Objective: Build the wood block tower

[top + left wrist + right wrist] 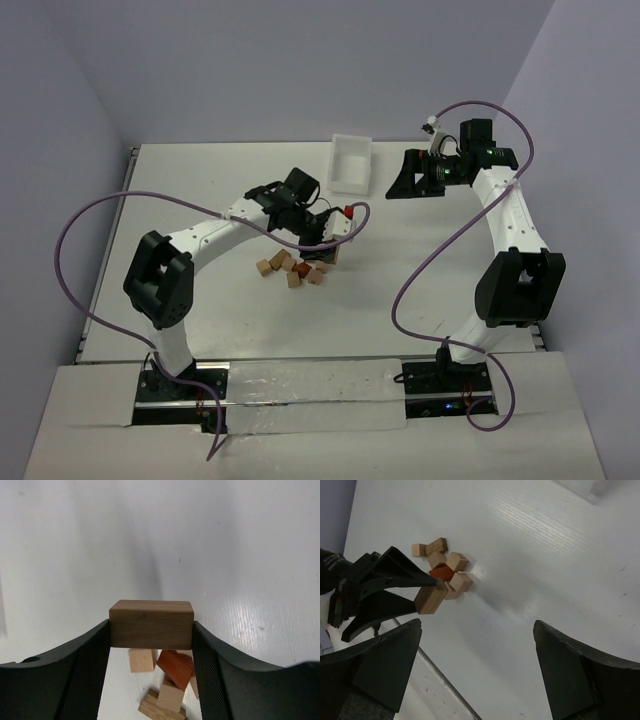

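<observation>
From above, the heap of blocks lies loose on the white table, and we see no column standing anywhere. The left gripper hangs at the heap's right edge. The white tray sits well beyond the heap, toward the far edge. The right gripper is beyond the heap too, further right, and takes no part.

In the left wrist view, the fingers are clamped on the two ends of a brown block, which they hold level. The heap shows below and behind it, a red block tilted among paler ones. We judge the brown block to be lifted clear of the heap.

In the right wrist view, that gripper's jaws stand wide apart with nothing between them. The heap lies far ahead of it, with the left gripper and its brown block on the heap's near side.

We take the step in hand to be laying the base. We should carry the block to bare table well apart from the heap, keep it level, set a broad face flat down, and let go only once it rests. A crooked base would tilt everything above it.

The table is matte white with a faint grain and a soft glare. Plain lilac walls close it in.
</observation>
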Robot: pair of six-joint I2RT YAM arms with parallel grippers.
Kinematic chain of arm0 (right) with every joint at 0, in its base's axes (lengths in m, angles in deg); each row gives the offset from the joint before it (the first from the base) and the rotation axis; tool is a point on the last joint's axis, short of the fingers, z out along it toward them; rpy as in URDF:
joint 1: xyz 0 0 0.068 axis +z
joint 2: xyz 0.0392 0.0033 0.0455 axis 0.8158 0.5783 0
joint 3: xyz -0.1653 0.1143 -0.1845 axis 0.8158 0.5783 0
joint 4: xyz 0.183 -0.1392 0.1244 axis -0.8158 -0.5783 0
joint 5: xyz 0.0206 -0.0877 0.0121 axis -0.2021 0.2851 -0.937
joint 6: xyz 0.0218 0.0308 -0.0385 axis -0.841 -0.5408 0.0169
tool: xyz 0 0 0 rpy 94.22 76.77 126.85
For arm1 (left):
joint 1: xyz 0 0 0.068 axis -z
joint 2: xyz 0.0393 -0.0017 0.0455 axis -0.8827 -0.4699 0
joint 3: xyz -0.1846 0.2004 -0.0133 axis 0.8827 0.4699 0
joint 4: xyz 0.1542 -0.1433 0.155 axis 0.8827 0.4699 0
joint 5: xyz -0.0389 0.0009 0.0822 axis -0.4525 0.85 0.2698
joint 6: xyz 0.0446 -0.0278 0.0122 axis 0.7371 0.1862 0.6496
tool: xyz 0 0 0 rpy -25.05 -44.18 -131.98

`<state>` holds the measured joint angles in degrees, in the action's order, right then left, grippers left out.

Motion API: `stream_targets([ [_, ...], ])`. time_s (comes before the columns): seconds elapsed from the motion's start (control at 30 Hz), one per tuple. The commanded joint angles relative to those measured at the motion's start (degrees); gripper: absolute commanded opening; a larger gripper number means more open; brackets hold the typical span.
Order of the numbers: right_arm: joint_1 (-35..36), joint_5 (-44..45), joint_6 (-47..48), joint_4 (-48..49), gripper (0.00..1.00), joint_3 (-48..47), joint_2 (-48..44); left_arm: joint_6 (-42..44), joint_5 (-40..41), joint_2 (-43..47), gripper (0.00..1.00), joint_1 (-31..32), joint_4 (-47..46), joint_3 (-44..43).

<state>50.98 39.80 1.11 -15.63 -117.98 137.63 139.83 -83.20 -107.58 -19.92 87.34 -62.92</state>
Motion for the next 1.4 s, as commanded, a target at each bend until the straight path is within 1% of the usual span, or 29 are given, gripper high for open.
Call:
stream_targets([
  [0.0, -0.1, 0.08, -0.43, -0.68, 1.0, -1.0, -1.44, -3.26, -3.4, -3.94, 0.29, 1.84, -1.19, -4.74],
  [0.2, -0.1, 0.42, -0.34, -1.02, 1.0, -1.78, -0.66, -6.6, -3.41, -9.08, 0.27, 3.38, -4.7, -6.24],
  [0.43, -0.1, 0.24, -0.26, -1.46, 1.0, -2.39, 0.22, -7.06, 0.75, -12.79, 0.24, 3.4, -5.0, -4.98],
  [0.67, -0.1, -0.02, -0.16, -1.56, 1.0, -2.24, 0.11, -6.97, 5.17, -11.66, 0.25, 0.62, -4.54, -0.33],
  [0.9, -0.15, -0.5, -0.2, -1.91, 1.0, -2.48, 0.65, -5.78, 8.22, -9.17, 0.24, -5.41, -4.27, 4.8],
  [1.37, -0.07, -0.38, -0.16, -2.08, 1.0, -2.31, 0.48, -2.2, 10.27, -1.96, 0.25, -11.7, -3.02, 14.21],
])
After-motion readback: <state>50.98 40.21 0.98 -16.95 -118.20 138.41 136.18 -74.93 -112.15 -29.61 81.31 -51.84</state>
